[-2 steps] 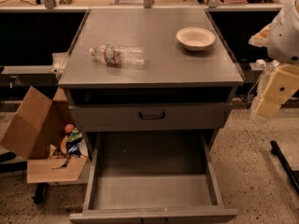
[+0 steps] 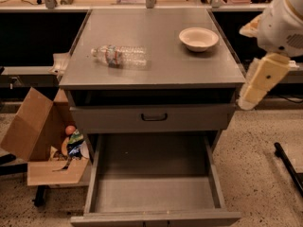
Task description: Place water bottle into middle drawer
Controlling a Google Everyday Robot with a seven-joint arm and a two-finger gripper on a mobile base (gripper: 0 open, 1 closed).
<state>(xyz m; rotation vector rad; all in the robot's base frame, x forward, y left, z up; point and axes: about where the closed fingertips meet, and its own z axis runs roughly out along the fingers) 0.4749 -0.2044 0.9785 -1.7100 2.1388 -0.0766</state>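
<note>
While the claw [image 2: 250,92] hangs right of the surface [image 2: 189,70], its jaws open, the water bottle [image 2: 120,56] lies crosswise, well leftward.

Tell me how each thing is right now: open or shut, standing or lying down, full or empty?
water bottle: lying on its side on the cabinet top
middle drawer: pulled open, nothing in it
drawer front with the black handle: shut
bowl: upright, empty
cardboard box: open, things inside
gripper: off the cabinet's right side, far from the bottle
</note>
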